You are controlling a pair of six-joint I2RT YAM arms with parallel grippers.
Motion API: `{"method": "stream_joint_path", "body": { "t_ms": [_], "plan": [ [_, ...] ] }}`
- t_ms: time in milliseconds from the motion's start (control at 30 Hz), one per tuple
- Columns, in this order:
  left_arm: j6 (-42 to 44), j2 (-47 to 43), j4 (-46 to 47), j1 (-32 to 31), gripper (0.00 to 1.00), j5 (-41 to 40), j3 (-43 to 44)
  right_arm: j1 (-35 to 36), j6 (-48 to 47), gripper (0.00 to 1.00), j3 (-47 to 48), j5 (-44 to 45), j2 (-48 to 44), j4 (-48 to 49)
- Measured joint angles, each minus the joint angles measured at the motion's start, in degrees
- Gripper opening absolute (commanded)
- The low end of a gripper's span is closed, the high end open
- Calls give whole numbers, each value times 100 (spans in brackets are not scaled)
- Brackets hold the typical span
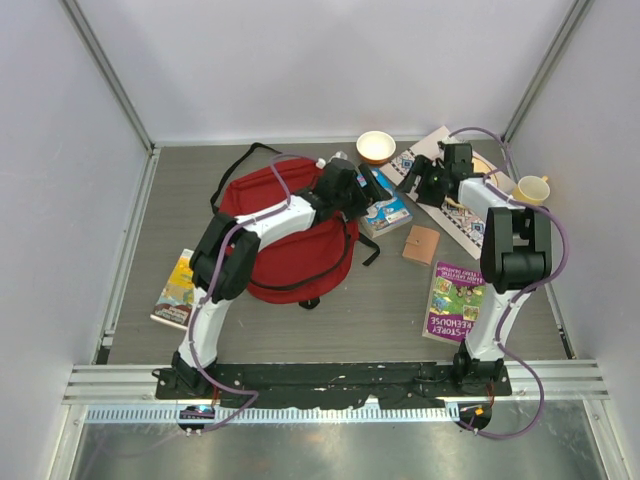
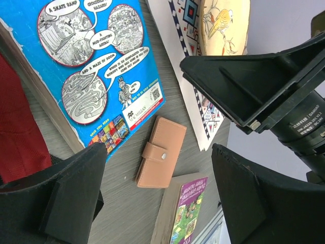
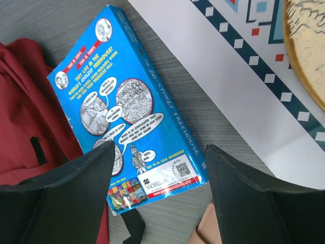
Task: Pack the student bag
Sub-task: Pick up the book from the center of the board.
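The student bag is a red backpack lying flat at centre left; its red fabric also shows in the left wrist view and the right wrist view. My left gripper reaches over the bag's right edge, open and empty, above the table near a tan wallet. My right gripper is open and empty, hovering over a blue paperback that lies just right of the bag.
A purple book lies front right and a yellow book front left. The wallet is between the blue and purple books. A patterned placemat with a plate, a bowl and a yellow cup are at the back right.
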Motion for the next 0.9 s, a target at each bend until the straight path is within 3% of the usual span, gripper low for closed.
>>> {"method": "stream_joint_path", "body": {
  "t_ms": [267,567,900],
  "plan": [
    [-63,201,-186,-33,87,-157,92,7,-33,77,20,-127,455,50],
    [81,533,-802,-59,88,-422,905,7,-140,77,293,-216,660,68],
    [236,776,-1255,-111,88,-750,970,7,-264,78,396,-297,876,68]
  ]
}}
